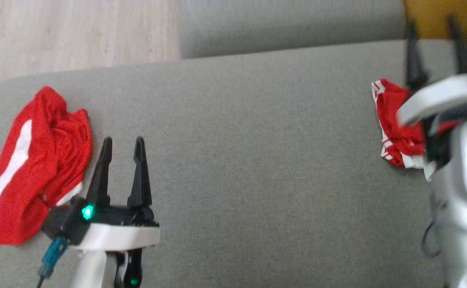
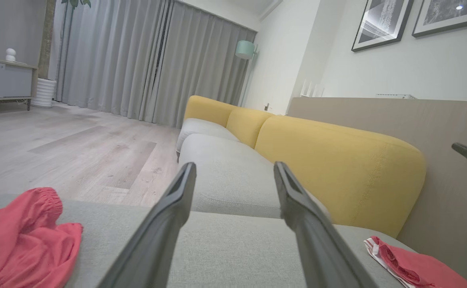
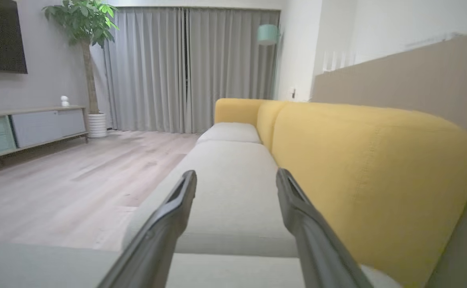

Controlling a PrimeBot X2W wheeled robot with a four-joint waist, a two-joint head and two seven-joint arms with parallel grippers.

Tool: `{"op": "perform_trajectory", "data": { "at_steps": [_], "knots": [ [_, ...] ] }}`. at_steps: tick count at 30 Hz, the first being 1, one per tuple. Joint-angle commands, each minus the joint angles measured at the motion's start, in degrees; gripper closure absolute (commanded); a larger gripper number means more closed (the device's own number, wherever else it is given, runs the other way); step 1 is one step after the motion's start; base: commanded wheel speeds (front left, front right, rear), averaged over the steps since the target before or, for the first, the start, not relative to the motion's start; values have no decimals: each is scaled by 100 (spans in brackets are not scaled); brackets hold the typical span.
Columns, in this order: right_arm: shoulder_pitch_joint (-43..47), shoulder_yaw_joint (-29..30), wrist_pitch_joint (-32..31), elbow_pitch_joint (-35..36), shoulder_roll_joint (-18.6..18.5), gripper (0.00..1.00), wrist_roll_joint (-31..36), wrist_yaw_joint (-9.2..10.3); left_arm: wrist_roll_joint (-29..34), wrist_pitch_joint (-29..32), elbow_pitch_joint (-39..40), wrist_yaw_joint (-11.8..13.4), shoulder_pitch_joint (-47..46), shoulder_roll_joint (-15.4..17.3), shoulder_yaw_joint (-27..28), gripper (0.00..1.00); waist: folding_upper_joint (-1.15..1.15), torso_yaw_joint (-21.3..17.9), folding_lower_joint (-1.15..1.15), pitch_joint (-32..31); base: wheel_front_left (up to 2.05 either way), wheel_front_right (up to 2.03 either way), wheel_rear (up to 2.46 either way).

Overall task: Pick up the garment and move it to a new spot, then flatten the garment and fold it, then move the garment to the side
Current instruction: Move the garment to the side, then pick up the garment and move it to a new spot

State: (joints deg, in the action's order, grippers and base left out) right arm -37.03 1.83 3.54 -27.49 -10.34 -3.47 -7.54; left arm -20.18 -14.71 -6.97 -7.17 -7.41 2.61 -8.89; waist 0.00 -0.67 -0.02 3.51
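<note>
Grey sofa (image 1: 257, 160); head view: garment (image 1: 33, 168) beside left tool (image 1: 123, 140); right wrist view: plant (image 3: 83, 24).

Crumpled red fabric garment (image 1: 33, 160): red, one broad white stripe, white edge at the hem.
Small folded red garment (image 1: 397, 124): red, thin white stripes along the border.
Woven fabric sofa seat (image 1: 257, 160): plain grey-green.
Padded sofa backrest (image 2: 337, 160): mustard yellow.
Wood-plank floor (image 1: 77, 32): pale beige grain.
Pleated curtains (image 2: 137, 60): grey.
Lamp shade (image 2: 244, 49): mint green.
Left gripper (image 1: 123, 140): black fingers, white cuff, green light.
Potted tree (image 3: 83, 24): green leaves, white ribbed pot.
</note>
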Motion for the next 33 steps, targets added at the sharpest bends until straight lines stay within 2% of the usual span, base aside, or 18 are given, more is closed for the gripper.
{"op": "perform_trajectory", "data": {
  "at_steps": [1,6,11,15,22,33],
  "knots": [
    [272,-171,13,368,243,0,-120,5,35,-29,178,-31,-25,27,252,0,0,82,2,-216,0,0,0],
    [1257,-310,388,779,652,0,-354,5,85,-29,156,-31,234,27,307,0,0,156,2,-317,0,0,0],
    [2134,-396,955,835,740,0,-544,5,79,-29,87,-31,441,27,314,0,0,220,2,-361,0,0,0],
    [2591,-392,1123,900,744,0,-785,5,62,-29,58,-11,571,27,361,0,0,230,2,-382,0,0,0],
    [2992,-341,1143,1361,745,0,-751,5,86,-29,153,39,705,27,405,0,0,191,2,-390,0,0,0],
    [3068,-302,1145,1527,746,0,-752,5,54,-29,307,100,729,27,389,0,0,173,2,-376,0,0,0]
  ]
}}
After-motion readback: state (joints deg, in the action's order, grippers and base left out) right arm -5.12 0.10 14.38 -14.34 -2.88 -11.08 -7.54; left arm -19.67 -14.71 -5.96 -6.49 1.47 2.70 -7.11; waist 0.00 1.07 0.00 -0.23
